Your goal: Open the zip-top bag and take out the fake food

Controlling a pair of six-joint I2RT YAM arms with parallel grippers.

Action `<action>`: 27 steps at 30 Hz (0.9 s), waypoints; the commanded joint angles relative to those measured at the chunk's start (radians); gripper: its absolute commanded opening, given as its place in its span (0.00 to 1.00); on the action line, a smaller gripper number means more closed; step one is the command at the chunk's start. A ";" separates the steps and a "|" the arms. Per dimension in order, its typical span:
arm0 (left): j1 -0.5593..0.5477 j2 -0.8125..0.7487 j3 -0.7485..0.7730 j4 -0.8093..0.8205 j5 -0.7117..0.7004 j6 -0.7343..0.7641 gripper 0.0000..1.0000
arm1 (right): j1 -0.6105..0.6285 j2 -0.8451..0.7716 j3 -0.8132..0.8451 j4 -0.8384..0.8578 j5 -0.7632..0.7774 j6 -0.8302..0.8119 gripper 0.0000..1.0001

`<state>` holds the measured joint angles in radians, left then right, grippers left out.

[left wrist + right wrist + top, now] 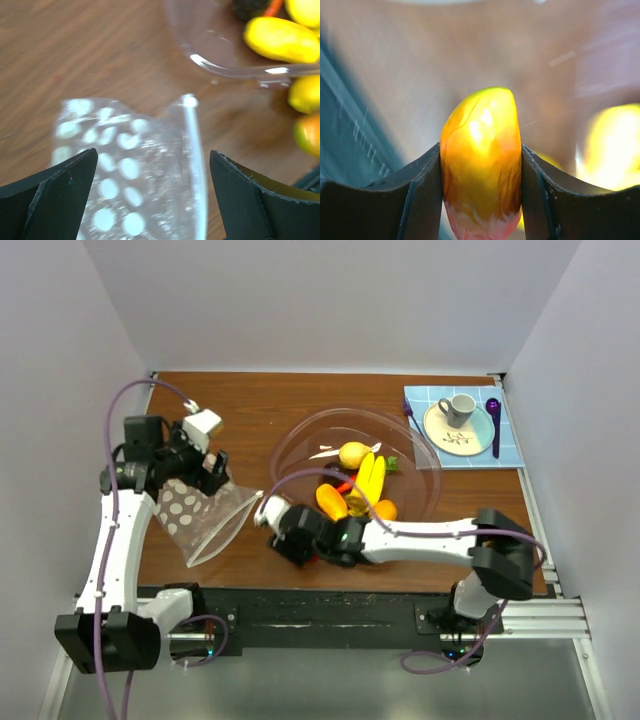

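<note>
The right gripper (480,155) is low over the brown wooden table (250,410), by the middle of its near edge. Its jaws press both sides of a rounded yellow-orange plastic fruit (481,200) with a pinkish lower end. The top view hides the piece under the wrist, but it is off the table.

The zip-top bag (195,518), a clear crinkly pouch with white dots, lies flat toward the near left corner. Its mouth gapes toward the middle of the table and no food shows inside it. The left gripper (153,155) hangs well above the bag with its jaws spread wide, holding nothing. The zip strip (192,150) runs between them.

In the middle of the table stands a large clear pink-tinted bowl (412,480). The rest of the fake food (365,485) is gathered there: yellow rounded pieces, a banana, orange pieces and a red-orange carrot. Whether the nearest orange ones sit inside the rim or just outside it I cannot tell.

At the far right corner a blue checked mat (512,452) carries a plate (440,435), a grey cup (460,407) and purple cutlery.

I judge the task nearly finished: the bag is open and looks emptied. What is left seems to be setting down the gripped fruit.
</note>
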<state>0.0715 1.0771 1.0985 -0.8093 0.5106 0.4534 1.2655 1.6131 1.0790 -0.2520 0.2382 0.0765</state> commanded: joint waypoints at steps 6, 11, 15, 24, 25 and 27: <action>-0.391 -0.072 -0.178 0.211 -0.104 -0.160 1.00 | -0.432 -0.114 0.180 -0.007 0.148 0.143 0.00; -0.521 -0.057 -0.223 0.283 -0.148 -0.174 1.00 | -0.592 -0.030 0.220 -0.088 0.102 0.279 0.15; -0.731 -0.019 -0.255 0.357 -0.234 -0.180 1.00 | -0.630 -0.034 0.231 -0.142 0.118 0.318 0.99; -0.911 0.200 -0.262 0.456 -0.291 -0.124 1.00 | -0.649 -0.286 0.150 -0.159 0.174 0.364 0.99; -0.914 0.214 -0.267 0.467 -0.282 -0.121 1.00 | -0.649 -0.306 0.135 -0.167 0.177 0.365 0.99; -0.921 0.239 -0.270 0.473 -0.268 -0.117 1.00 | -0.649 -0.347 0.116 -0.181 0.187 0.374 0.99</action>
<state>-0.8330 1.2697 0.8444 -0.3912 0.2344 0.3149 0.6239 1.3552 1.2270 -0.4110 0.3790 0.4088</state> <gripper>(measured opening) 0.996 0.986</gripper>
